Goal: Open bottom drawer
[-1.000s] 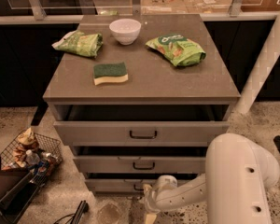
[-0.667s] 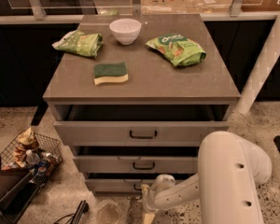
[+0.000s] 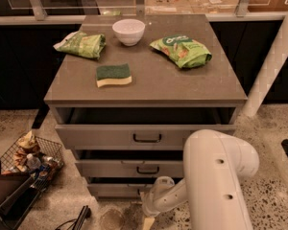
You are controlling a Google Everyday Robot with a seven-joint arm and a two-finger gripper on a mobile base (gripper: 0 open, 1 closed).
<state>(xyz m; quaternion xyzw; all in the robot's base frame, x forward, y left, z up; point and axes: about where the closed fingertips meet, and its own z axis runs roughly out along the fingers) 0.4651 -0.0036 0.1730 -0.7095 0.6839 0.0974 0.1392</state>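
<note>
The bottom drawer [image 3: 116, 189] is the lowest of three grey drawer fronts of the cabinet, and only a narrow strip of its front shows. Its handle is hidden behind my arm. My white arm [image 3: 216, 176] reaches down from the lower right to the drawer's front. My gripper [image 3: 148, 206] sits low at the drawer's centre, near the floor, right in front of the drawer. The middle drawer [image 3: 134, 168] and the top drawer [image 3: 129, 137] each show a black bar handle.
On the cabinet top [image 3: 149, 85] lie a green-and-yellow sponge [image 3: 114, 74], a white bowl [image 3: 128, 31] and two green snack bags [image 3: 81, 44] [image 3: 181, 50]. A wire basket of rubbish [image 3: 31, 157] stands on the floor at the left. A white post [image 3: 273, 66] stands at the right.
The arm's big white link has shifted left and forward, covering more of the drawers' right side. The gripper stays low in front of the bottom drawer.
</note>
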